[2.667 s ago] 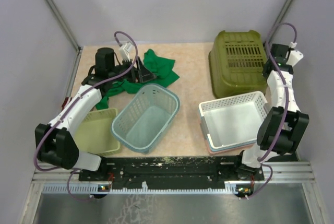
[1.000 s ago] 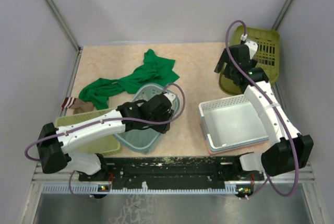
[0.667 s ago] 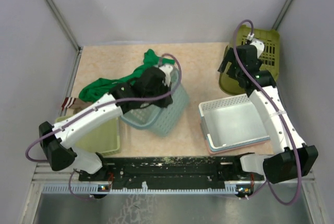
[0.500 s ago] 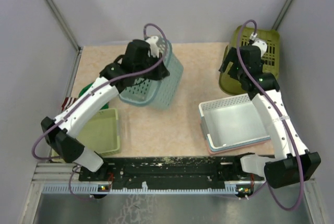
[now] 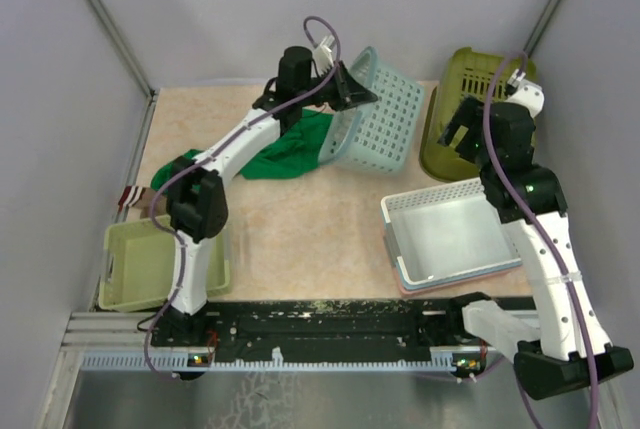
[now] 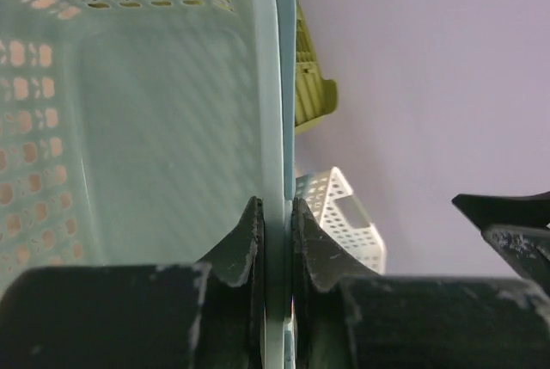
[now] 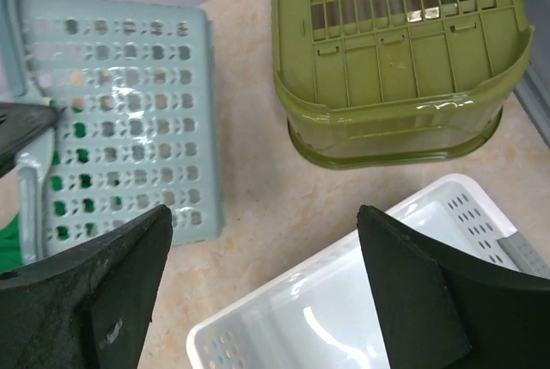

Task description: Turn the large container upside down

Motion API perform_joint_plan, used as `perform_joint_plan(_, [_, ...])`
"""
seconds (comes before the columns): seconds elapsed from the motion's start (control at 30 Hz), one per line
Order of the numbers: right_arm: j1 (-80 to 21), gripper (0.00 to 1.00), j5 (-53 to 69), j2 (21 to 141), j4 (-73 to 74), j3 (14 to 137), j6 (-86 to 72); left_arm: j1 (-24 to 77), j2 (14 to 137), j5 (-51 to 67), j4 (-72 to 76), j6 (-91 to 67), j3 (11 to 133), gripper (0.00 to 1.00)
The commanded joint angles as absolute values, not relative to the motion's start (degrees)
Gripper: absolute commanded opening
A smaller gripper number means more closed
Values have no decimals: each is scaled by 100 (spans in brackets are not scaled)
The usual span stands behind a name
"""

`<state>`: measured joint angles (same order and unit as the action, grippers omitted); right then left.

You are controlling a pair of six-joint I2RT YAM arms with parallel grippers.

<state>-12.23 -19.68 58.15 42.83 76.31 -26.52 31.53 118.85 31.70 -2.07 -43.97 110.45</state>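
Olive-green tub [image 7: 395,85] sits far right on the bench [image 5: 300,229], prob. slotted bottom up already. Right gripper [image 7: 262,210] hovers spread, empty; left gripper [image 6: 277,214] pinches basket [image 6: 129,128] rim. Next we'd confirm the flip.

I see the beige surface [image 5: 300,224] carrying the large container [image 5: 470,69] in its far right corner, stacked white trays [image 5: 445,239] near right, a light-green tray [image 5: 150,264] near left, a green cloth [image 5: 290,154] far middle

The teal basket [image 7: 129,119] and white tray [image 7: 292,317] crowd the olive tub [image 7: 391,68], leaving narrow table [image 7: 258,197] gaps between them.
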Motion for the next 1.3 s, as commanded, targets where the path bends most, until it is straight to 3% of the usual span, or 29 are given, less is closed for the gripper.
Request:
perform_joint_plan(0.0, [-1191, 88, -2188, 5615, 4340, 7713, -2649, 3086, 12787, 4197, 1546, -6179, 11735, 0])
perform_joint_plan(0.17, [-1192, 87, -1896, 5538, 4188, 7413, -2858, 3092, 13479, 4228, 2099, -6808, 12000, 3])
perform_joint_plan(0.27, [-1191, 87, -1727, 5642, 4218, 7414, -2913, 3069, 13552, 3943, 1167, -6040, 12190, 49])
perform_joint_plan(0.3, [-1194, 87, -1689, 5672, 4237, 7405, -2929, 3055, 13482, 3803, 871, -5750, 12182, 58])
perform_joint_plan(0.43, [-1187, 87, -1440, 5762, 4167, 7256, -2953, 2994, 13056, 3270, -243, -4528, 12167, 77])
perform_joint_plan(0.7, [-1193, 87, -1154, 6069, 3832, 7078, -3057, 3198, 12057, 1466, -2182, -1786, 12247, 82])
perform_joint_plan(0.9, [-1193, 86, -1458, 6013, 3594, 6961, -3199, 4221, 11522, -768, -2645, -257, 12055, 88])
perform_joint_plan(1.07, [-1194, 86, -1525, 5951, 3596, 6879, -3231, 4602, 11638, -1297, -2828, -159, 12023, 87])
perform_joint_plan(1.27, [-1190, 86, -1635, 5804, 3825, 6908, -3204, 4638, 11794, -955, -2751, -463, 11721, 85])
